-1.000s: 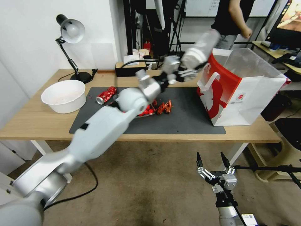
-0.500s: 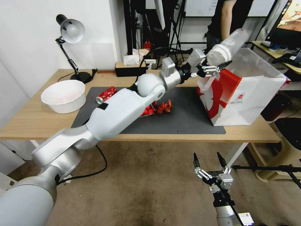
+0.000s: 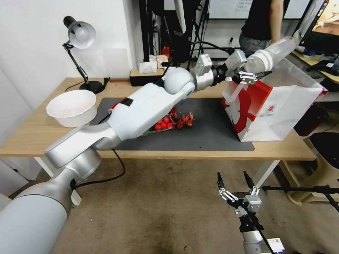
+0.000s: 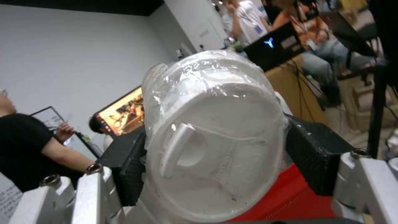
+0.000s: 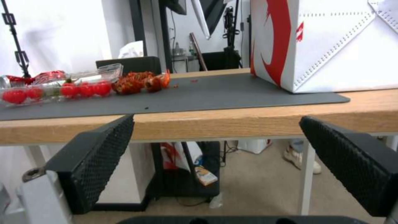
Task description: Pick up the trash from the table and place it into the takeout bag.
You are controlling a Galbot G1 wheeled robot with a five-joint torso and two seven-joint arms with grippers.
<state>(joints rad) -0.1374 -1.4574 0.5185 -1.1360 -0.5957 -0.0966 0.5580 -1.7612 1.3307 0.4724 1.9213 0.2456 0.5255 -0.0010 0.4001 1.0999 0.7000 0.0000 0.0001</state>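
Note:
My left gripper (image 3: 255, 70) is shut on a clear cup (image 3: 273, 54) with a white lid, held tilted in the air just above the near rim of the red-and-white takeout bag (image 3: 279, 106). In the left wrist view the black pads (image 4: 124, 169) clamp the cup (image 4: 211, 146) at its lid end, with the red bag (image 4: 290, 199) below. Red crayfish shells (image 3: 186, 120) lie on the dark mat (image 3: 212, 130) of the table (image 3: 35, 137). My right gripper (image 3: 232, 183) hangs open below the table's front edge, over the floor, its pads (image 5: 97, 155) wide apart.
A clear tray of cherry tomatoes (image 3: 163, 125) lies beside the shells, partly under my left arm. A white round bowl (image 3: 72, 107) and a desk lamp (image 3: 80, 35) stand at the table's left end. A black box (image 3: 146, 78) sits at the back edge.
My left arm has swung right with the cup, from over the mat to above the bag's rim. The right gripper has hardly moved.

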